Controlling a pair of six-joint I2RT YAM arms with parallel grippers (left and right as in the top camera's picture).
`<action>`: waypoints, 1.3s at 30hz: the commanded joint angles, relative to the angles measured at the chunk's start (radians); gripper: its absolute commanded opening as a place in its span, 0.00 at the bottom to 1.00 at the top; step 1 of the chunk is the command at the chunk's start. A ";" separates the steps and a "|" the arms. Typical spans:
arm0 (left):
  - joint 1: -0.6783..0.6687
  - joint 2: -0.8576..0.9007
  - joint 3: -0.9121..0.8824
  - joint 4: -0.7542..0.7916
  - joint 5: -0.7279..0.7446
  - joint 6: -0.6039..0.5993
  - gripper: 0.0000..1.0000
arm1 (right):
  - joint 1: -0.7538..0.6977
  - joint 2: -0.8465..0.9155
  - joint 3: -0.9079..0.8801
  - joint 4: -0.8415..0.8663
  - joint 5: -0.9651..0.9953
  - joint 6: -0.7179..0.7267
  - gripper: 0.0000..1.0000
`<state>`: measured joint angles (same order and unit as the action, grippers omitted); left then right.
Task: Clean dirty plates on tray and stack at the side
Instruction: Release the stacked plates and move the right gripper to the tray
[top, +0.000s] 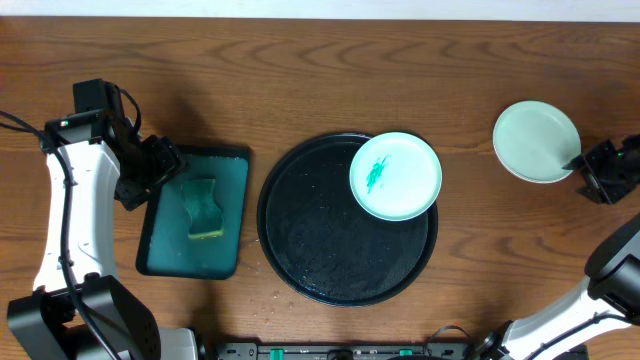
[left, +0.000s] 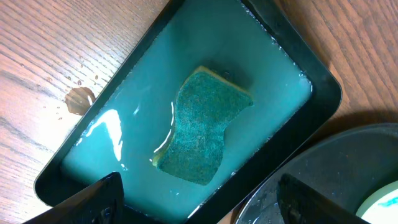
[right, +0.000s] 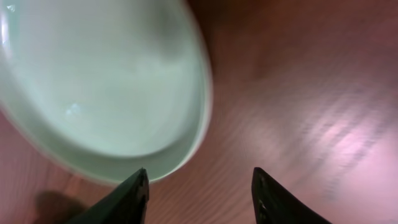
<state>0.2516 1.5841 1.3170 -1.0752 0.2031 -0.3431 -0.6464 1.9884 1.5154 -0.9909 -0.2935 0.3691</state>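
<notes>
The black round tray (top: 310, 250) sits mid-table. A pale mint plate (top: 396, 176) with a green smear lies on its upper right rim. A clean mint plate (top: 536, 141) lies on the table at the right; it fills the upper left of the right wrist view (right: 106, 81). My right gripper (top: 590, 172) is open and empty just beside that plate's right edge (right: 199, 186). My left gripper (top: 160, 165) is open and empty above the left edge of the teal tray (left: 196, 199). A third plate is not in view.
A rectangular dark-teal tray (top: 226, 165) holds water and a green sponge (top: 204, 207), also in the left wrist view (left: 202, 127). A small water spill (left: 79, 99) lies on the wood beside it. The black tray's rim (left: 323, 155) shows at lower right.
</notes>
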 joint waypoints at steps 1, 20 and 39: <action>-0.003 0.010 0.009 -0.008 -0.013 -0.006 0.79 | 0.034 -0.014 0.027 0.000 -0.106 -0.062 0.49; -0.003 0.010 0.009 -0.009 -0.013 -0.005 0.79 | 0.598 -0.033 0.124 -0.093 -0.097 -0.324 0.50; -0.003 0.010 0.009 -0.005 -0.013 -0.005 0.79 | 0.673 -0.006 -0.127 0.010 -0.029 -0.182 0.48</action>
<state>0.2516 1.5841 1.3170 -1.0767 0.2031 -0.3431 -0.0158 1.9743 1.4445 -1.0222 -0.3138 0.1600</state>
